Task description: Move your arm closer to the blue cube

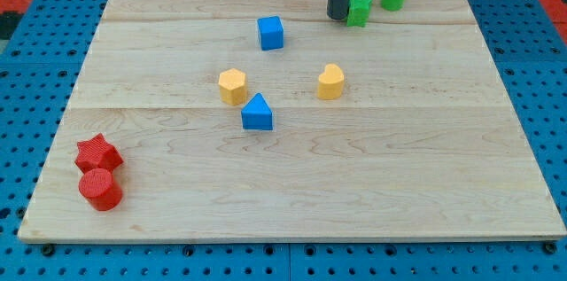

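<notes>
One risk: my tip (338, 18), clawless, grasping nothing, touches the green star (359, 10) at upper right; swinging left toward the blue cube (271, 33) could overshoot and shove it.

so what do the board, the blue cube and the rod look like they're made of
Board: looks like pale wood, with visible grain and plank seams, matte. Blue cube: probably plastic, with uniform saturated colour and a slight sheen. Rod ending in my tip, touching the green block: dark and smooth, metal or plastic; cannot tell.
</notes>
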